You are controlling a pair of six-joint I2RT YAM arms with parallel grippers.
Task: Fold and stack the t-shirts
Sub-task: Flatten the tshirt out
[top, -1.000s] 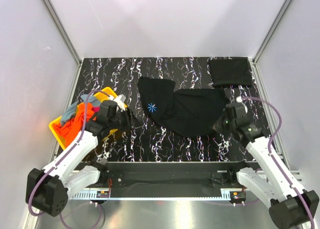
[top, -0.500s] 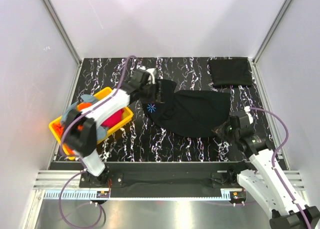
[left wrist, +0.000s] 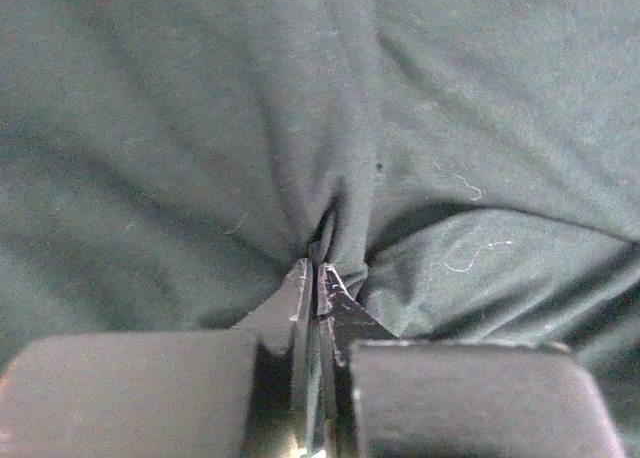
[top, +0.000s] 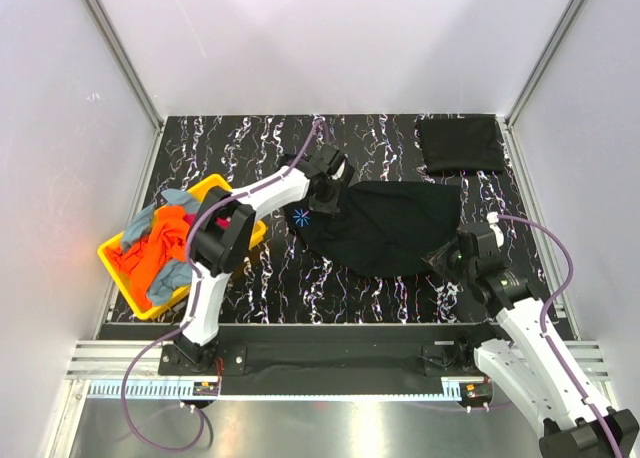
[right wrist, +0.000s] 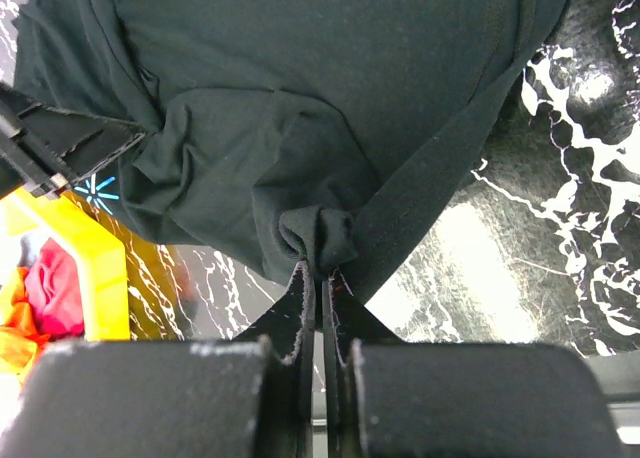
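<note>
I am clamping the tee (top: pixel 390 228) in my left gripper (left wrist: pixel 318 278) and right gripper (right wrist: pixel 318 273), fingers closed tight on cloth.

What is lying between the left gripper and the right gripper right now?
The black t-shirt with the blue starburst spans that stretch, pinched by the left gripper at one side and the right gripper at the other; the top view shows it.

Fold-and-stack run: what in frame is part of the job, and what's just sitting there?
Job:
- starburst black tee, pinched by left gripper and right gripper
- folded black tee
- orange tee, grey-blue tee and magenta tee, all in the tray

Lying about:
- yellow tray
- marbled table
</note>
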